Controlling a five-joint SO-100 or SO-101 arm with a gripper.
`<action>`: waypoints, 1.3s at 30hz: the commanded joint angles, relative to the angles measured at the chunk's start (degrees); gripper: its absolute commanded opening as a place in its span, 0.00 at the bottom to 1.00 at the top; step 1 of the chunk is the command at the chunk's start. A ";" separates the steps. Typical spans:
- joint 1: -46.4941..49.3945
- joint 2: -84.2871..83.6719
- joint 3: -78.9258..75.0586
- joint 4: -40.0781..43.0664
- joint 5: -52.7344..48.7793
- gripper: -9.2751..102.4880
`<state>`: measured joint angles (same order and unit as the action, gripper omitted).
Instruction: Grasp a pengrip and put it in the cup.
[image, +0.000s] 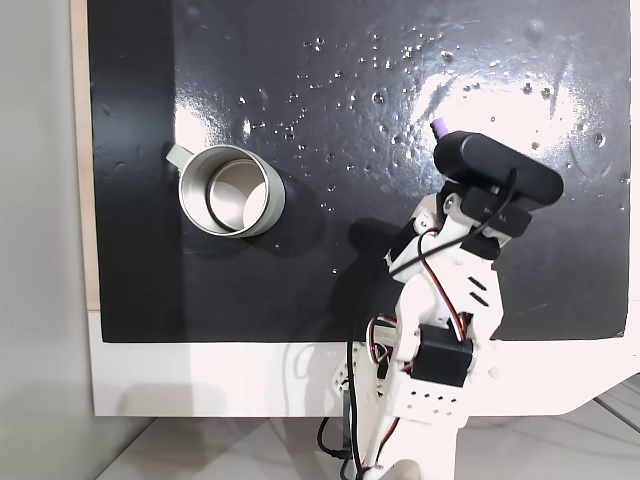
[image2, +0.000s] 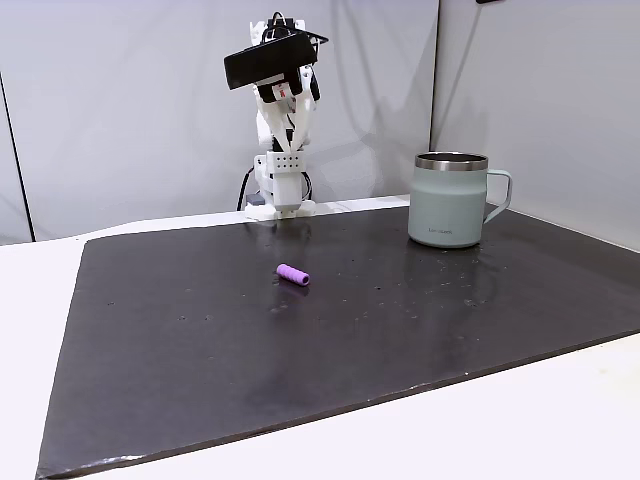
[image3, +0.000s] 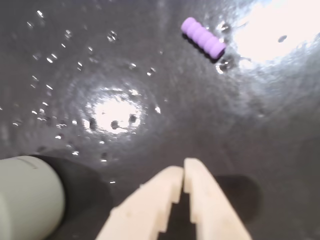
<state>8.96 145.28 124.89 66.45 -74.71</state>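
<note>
Small ribbed light-purple soft cylinder pengrip lies on dark worktop, far and right of cream gripper, axis diagonal; gripper tips look pressed together, holding nothing.

A white surface carries a black mat. On the mat, the pengrip lies near the middle. The cup stands toward the mat's far right corner in that fixed view.

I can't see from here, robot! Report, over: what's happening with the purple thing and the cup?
Gripper shut, empty, raised above the mat. Pengrip lying loose on the mat, untouched. Cup upright, empty, well apart. Nothing in the way.
</note>
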 joint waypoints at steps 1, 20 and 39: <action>0.70 -8.26 -8.88 0.09 -9.67 0.17; 0.97 -42.19 -28.74 3.78 -37.71 0.25; 2.99 -66.27 -44.38 3.60 -43.51 0.28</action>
<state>10.81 79.19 85.17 70.22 -117.25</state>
